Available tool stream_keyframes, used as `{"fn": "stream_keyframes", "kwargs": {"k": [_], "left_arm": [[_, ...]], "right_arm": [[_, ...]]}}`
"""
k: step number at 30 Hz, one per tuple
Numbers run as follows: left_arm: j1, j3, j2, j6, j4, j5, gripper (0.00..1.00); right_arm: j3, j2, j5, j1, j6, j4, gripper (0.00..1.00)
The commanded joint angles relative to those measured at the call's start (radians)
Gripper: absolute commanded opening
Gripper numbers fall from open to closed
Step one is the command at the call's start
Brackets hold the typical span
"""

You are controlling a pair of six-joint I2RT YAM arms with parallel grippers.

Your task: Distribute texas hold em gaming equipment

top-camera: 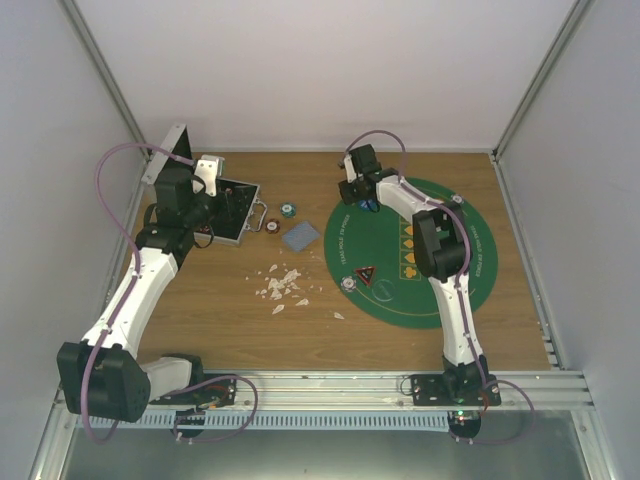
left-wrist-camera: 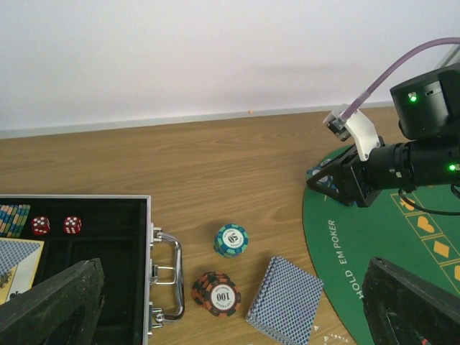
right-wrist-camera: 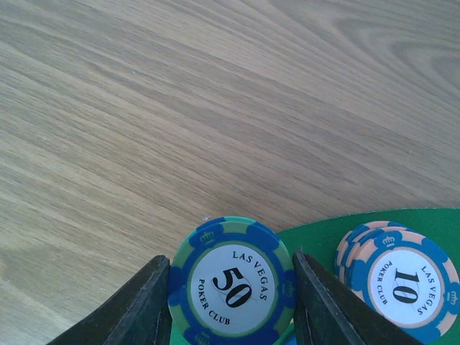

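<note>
My right gripper (right-wrist-camera: 232,287) is shut on a green-and-blue 50 poker chip (right-wrist-camera: 232,284) at the far left rim of the green poker mat (top-camera: 410,255). A small stack of blue 10 chips (right-wrist-camera: 399,284) lies on the mat just beside it. My left gripper (left-wrist-camera: 235,273) stands open above the wood, holding nothing. Below it are a 50 chip stack (left-wrist-camera: 231,240), a red-black 100 chip stack (left-wrist-camera: 216,293) and a blue-backed deck of cards (left-wrist-camera: 286,299). A red-black triangular token (top-camera: 364,275) lies on the mat's near left.
An open aluminium case (left-wrist-camera: 149,251) lies at the left with two red dice (left-wrist-camera: 40,225), cards and chips inside, its handle facing the chips. White crumbled scraps (top-camera: 280,285) are strewn on the wood. Single chips (top-camera: 348,283) sit on the mat's edge. White walls enclose the table.
</note>
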Motion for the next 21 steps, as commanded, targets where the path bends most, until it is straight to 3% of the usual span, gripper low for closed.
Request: {"fn": "stream_keyframes", "kwargs": {"k": [1, 21], "left_arm": [[-0.006, 0.008, 0.005, -0.001, 0.033, 0.012, 0.98], [-0.008, 0.008, 0.003, -0.003, 0.034, 0.019, 0.98]], "right_arm": [[-0.011, 0.028, 0.017, -0.017, 0.001, 0.013, 0.37], [-0.025, 0.042, 0.017, -0.018, 0.011, 0.007, 0.38]]}}
